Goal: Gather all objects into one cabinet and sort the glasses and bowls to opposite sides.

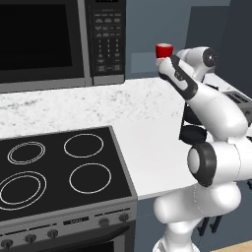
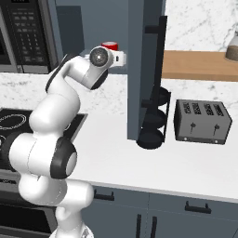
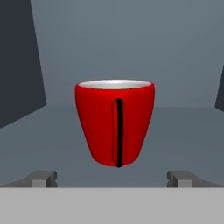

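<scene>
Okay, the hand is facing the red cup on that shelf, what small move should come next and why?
Probably ease the gripper straight forward. Its fingertips stand wide apart, short of the upright red cup, which sits centred between them on the slate-blue recess floor, so closing now would likely catch nothing.

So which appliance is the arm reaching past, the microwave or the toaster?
The microwave: it stands right beside the recess holding the red cup, where the open gripper points. The toaster sits off to the arm's right.
</scene>
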Tool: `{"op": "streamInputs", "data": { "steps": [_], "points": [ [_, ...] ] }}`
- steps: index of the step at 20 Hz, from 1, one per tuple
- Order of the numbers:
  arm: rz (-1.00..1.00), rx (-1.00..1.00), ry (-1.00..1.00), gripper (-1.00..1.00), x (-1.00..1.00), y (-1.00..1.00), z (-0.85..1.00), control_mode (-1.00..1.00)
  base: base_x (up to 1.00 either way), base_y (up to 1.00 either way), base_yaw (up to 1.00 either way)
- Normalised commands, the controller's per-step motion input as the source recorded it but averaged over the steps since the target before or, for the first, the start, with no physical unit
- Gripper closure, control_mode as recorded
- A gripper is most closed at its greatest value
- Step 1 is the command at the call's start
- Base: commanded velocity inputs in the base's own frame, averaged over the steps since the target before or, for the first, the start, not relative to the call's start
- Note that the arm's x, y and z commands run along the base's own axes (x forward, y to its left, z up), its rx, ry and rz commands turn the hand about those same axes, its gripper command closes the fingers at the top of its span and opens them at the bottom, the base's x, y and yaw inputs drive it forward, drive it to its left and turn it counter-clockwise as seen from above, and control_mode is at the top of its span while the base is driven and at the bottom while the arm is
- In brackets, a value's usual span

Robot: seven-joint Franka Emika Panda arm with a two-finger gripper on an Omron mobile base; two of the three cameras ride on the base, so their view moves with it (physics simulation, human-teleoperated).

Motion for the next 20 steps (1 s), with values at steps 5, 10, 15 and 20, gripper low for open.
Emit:
{"op": "streamInputs", "data": {
  "steps": [5,10,15,20],
  "points": [
    [0.00,0.00,0.00,-1.00,0.20,0.00,0.00,-1.00,0.00,0.00,0.00],
    [0.00,0.00,0.00,-1.00,0.16,0.00,0.01,-1.00,0.00,0.00,0.00],
    [0.00,0.00,0.00,-1.00,0.18,0.00,0.00,-1.00,0.00,0.00,0.00],
    [0.00,0.00,0.00,-1.00,0.07,0.00,0.00,-1.00,0.00,0.00,0.00]
  ]
}}
